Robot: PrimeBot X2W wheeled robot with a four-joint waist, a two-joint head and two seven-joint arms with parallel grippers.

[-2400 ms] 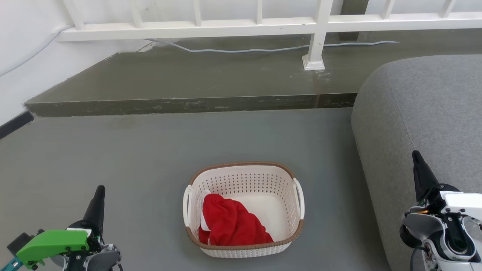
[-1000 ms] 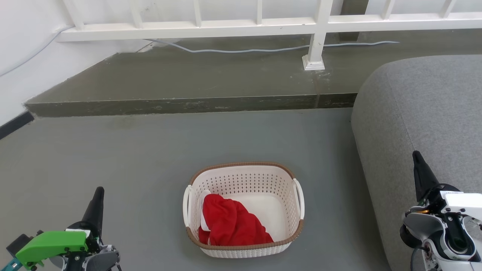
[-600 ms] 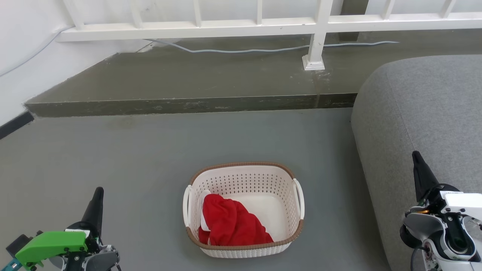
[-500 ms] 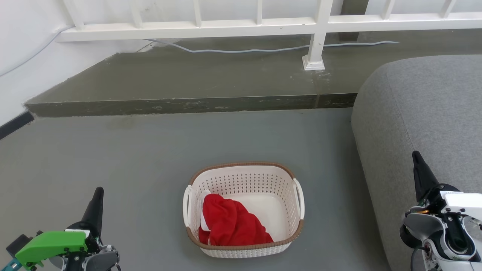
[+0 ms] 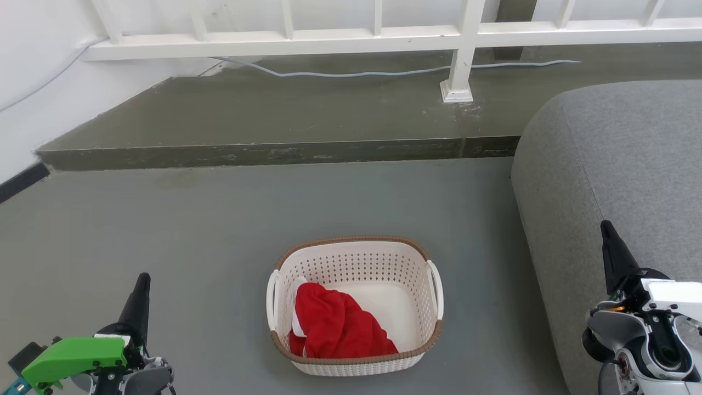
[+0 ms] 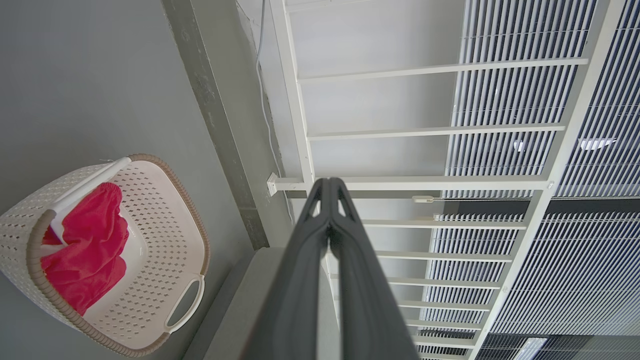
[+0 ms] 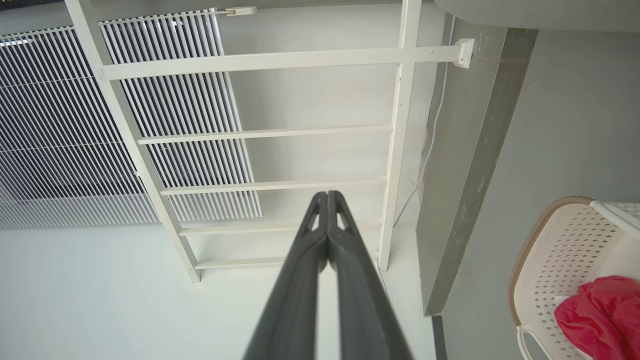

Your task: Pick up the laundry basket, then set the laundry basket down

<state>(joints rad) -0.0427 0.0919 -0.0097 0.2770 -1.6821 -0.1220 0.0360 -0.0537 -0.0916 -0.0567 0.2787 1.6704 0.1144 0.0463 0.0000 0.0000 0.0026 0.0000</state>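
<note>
Since the earliest picture the left fingers (image 5: 138, 304) have sunk a little toward the bottom edge of the head view. The laundry basket (image 5: 354, 240) and the right fingers (image 5: 614, 255) lie as they did.

The floor (image 5: 219, 247) is smooth grey. Beyond it rises a low, darker step (image 5: 274, 115) carrying a white railing (image 5: 329, 41), with a pale cable (image 5: 356, 72) running along its foot. A grey sofa (image 5: 620, 164) bulks at the right.

Both arms hang low at either side, their tips pointing away from the robot, well apart from the basket. In each wrist view the pair is pressed together tip to tip, with nothing between.

The basket stands upright on the floor between them, just beside the sofa. It is cream-white and perforated, with a brown rim and a white handle on each side. A crumpled red cloth (image 5: 334, 326) lies inside, toward its left.
</note>
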